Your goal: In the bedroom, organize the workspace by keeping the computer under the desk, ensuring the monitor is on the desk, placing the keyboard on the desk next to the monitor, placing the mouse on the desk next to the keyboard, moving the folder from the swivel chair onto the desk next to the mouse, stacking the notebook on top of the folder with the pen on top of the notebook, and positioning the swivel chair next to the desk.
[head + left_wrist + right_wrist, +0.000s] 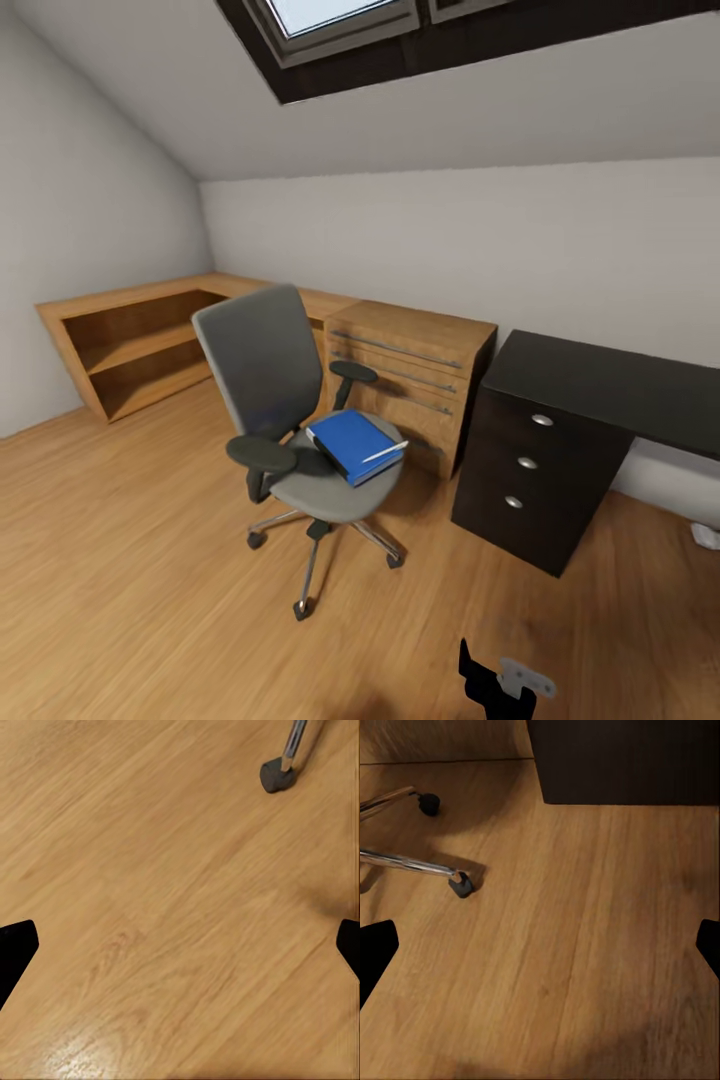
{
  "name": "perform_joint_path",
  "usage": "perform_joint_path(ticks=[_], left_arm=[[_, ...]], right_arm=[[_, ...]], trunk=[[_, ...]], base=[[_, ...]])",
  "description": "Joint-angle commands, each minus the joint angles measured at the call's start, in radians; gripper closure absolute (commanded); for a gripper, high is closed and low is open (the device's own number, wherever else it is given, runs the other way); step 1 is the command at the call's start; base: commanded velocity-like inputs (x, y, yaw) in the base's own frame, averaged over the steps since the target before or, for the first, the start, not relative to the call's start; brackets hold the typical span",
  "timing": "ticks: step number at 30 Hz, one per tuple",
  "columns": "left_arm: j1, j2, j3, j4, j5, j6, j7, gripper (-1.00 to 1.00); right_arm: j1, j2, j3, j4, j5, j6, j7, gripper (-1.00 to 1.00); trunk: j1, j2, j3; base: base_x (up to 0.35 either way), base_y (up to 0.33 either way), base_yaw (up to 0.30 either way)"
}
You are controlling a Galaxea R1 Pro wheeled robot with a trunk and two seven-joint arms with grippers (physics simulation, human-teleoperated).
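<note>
No readable text, label or number shows anywhere.

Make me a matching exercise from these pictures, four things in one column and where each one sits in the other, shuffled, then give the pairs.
Things:
1. bright blue rectangular folder
2. slim white pen
3. grey padded swivel chair
4. black three-drawer unit

Places:
A. under the black desk top
B. on the wooden floor
C. on the chair seat
D. on top of the folder

Pairs: 1-C, 2-D, 3-B, 4-A

Blue folder (pixel 352 442) on swivel chair (pixel 290 400)
</note>
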Motion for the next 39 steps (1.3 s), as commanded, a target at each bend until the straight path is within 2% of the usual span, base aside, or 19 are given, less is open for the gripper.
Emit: perform_joint_path(ticks=[1, 8, 16, 18, 20, 23, 24, 26, 28, 29, 30, 31, 32, 34, 37, 39], left_arm=[[0.000, 0.001, -0.004, -0.001, 0.006, -0.002, 0.006, -1.00], [0.000, 0.001, -0.004, -0.001, 0.006, -0.002, 0.006, -1.00], [0.000, 0.006, 0.000, -0.001, 0.011, 0.000, 0.002, -1.00], [0.000, 0.009, 0.044, -0.001, 0.026, 0.004, -0.002, -1.00], [0.000, 0.009, 0.068, -0.001, 0.030, 0.007, -0.004, -1.00], [0.000, 0.010, 0.086, -0.001, 0.033, 0.031, -0.005, -1.00], [0.000, 0.010, 0.091, -0.001, 0.036, 0.064, -0.006, -1.00], [0.000, 0.011, 0.094, -0.001, 0.040, 0.089, -0.005, -1.00], [0.000, 0.011, 0.098, 0.000, 0.072, 0.111, -0.006, -1.00], [0.001, 0.012, 0.099, 0.008, 0.083, 0.117, -0.007, -1.00], [0.002, 0.014, 0.099, 0.034, 0.090, 0.124, -0.009, -1.00], [-0.008, 0.022, 0.100, 0.110, 0.098, 0.141, -0.011, -1.00], [-0.103, 0.046, 0.100, 0.263, 0.103, 0.179, -0.024, -1.00], [-0.217, 0.080, 0.100, 0.396, 0.111, 0.203, -0.068, -1.00], [-0.249, 0.092, 0.100, 0.431, 0.131, 0.205, -0.101, -1.00], [-0.257, 0.092, 0.099, 0.441, 0.137, 0.165, -0.109, -1.00]], right_arm=[[-0.001, 0.001, -0.005, 0.001, -0.001, -0.010, 0.003, -1.00], [-0.001, 0.001, -0.004, 0.002, 0.002, -0.049, 0.004, -1.00], [-0.001, 0.001, -0.004, 0.003, 0.008, -0.051, 0.005, -1.00], [-0.001, 0.001, -0.004, 0.003, 0.027, -0.050, 0.005, -1.00], [-0.001, 0.001, -0.004, 0.003, 0.038, -0.050, 0.005, -1.00], [-0.001, 0.002, -0.004, 0.006, 0.072, -0.050, 0.006, -1.00], [-0.001, 0.004, -0.003, 0.016, 0.109, -0.050, 0.006, -1.00], [-0.001, 0.006, -0.002, 0.025, 0.148, -0.050, 0.006, -1.00], [-0.001, 0.008, -0.002, 0.033, 0.217, -0.050, 0.005, -1.00], [-0.001, 0.008, -0.002, 0.034, 0.229, -0.050, 0.004, -1.00], [-0.001, 0.008, -0.002, 0.034, 0.236, -0.050, 0.004, -1.00], [-0.001, 0.008, -0.001, 0.035, 0.242, -0.049, 0.004, -1.00], [-0.001, 0.008, -0.001, 0.035, 0.246, -0.048, 0.003, -1.00], [-0.001, 0.008, -0.002, 0.035, 0.248, -0.046, 0.003, -1.00], [-0.001, 0.009, -0.003, 0.035, 0.248, -0.045, 0.003, -1.00], [-0.001, 0.008, -0.003, 0.035, 0.248, -0.041, 0.004, -1.00]], trunk=[[-0.004, 0.007, 0.004], [-0.031, 0.056, 0.032], [-0.062, 0.112, 0.065], [-0.069, 0.126, 0.074], [-0.077, 0.140, 0.081], [-0.088, 0.161, 0.093], [-0.092, 0.168, 0.096], [-0.100, 0.182, 0.103], [-0.108, 0.196, 0.110], [-0.111, 0.203, 0.113], [-0.115, 0.210, 0.116], [-0.119, 0.217, 0.119], [-0.123, 0.224, 0.122], [-0.131, 0.238, 0.129], [-0.142, 0.259, 0.138], [-0.150, 0.273, 0.144]], base=[[-0.026, 0.000, -0.263], [-0.234, 0.000, -0.260], [-0.339, 0.000, -0.261], [-0.343, 0.000, -0.268], [-0.343, 0.000, -0.270], [-0.295, 0.000, -0.276], [-0.143, 0.000, -0.284], [-0.094, 0.000, -0.287], [-0.028, 0.000, -0.292], [-0.012, 0.000, -0.294], [-0.008, 0.000, -0.294], [-0.004, 0.000, -0.295], [-0.002, 0.000, -0.295], [-0.001, 0.000, -0.295], [0.000, 0.000, -0.295], [0.000, 0.000, -0.295]])
